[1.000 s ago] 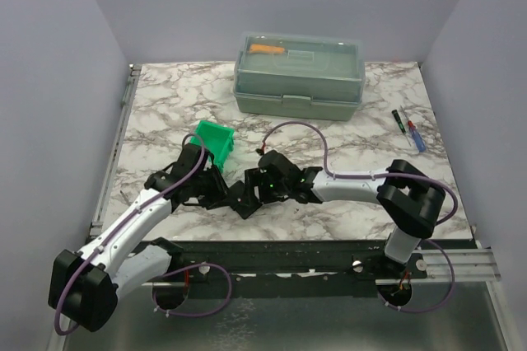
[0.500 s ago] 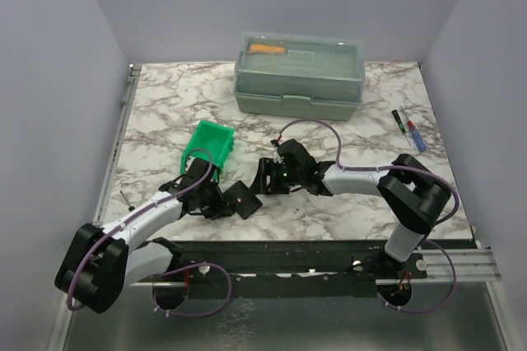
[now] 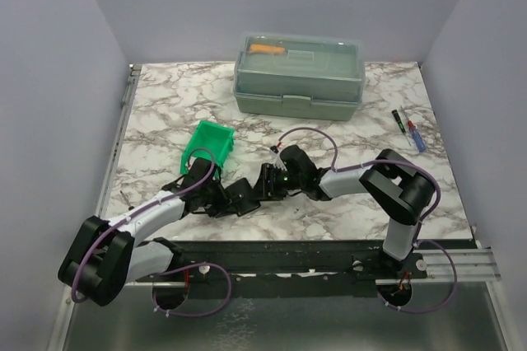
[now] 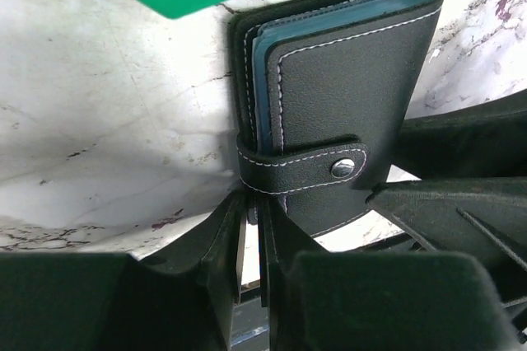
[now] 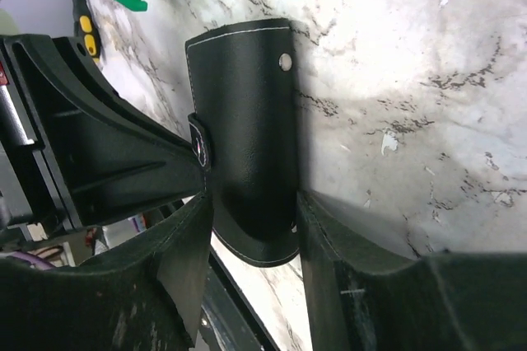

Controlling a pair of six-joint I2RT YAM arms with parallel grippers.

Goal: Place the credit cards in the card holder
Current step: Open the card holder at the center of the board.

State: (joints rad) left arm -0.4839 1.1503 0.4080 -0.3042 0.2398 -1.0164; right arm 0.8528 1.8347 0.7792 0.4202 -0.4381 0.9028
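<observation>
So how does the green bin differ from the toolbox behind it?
The green bin is small, bright green and open-topped; the toolbox is far bigger, pale grey-green, with its lid shut. The bin sits left of centre, the toolbox at the far edge. Both rest on the marble table.

We locate the toolbox (image 3: 299,75) at the middle of the far edge of the table (image 3: 165,120). Two small tools (image 3: 400,120) lie side by side close to the right edge, to the right of the toolbox. The bin (image 3: 212,142) sits left of centre, in front of the toolbox's left end. The card holder (image 3: 239,197) lies just in front of the bin, close to the near edge, with the left gripper (image 3: 222,199) on its left and the right gripper (image 3: 257,189) on its right.
</observation>
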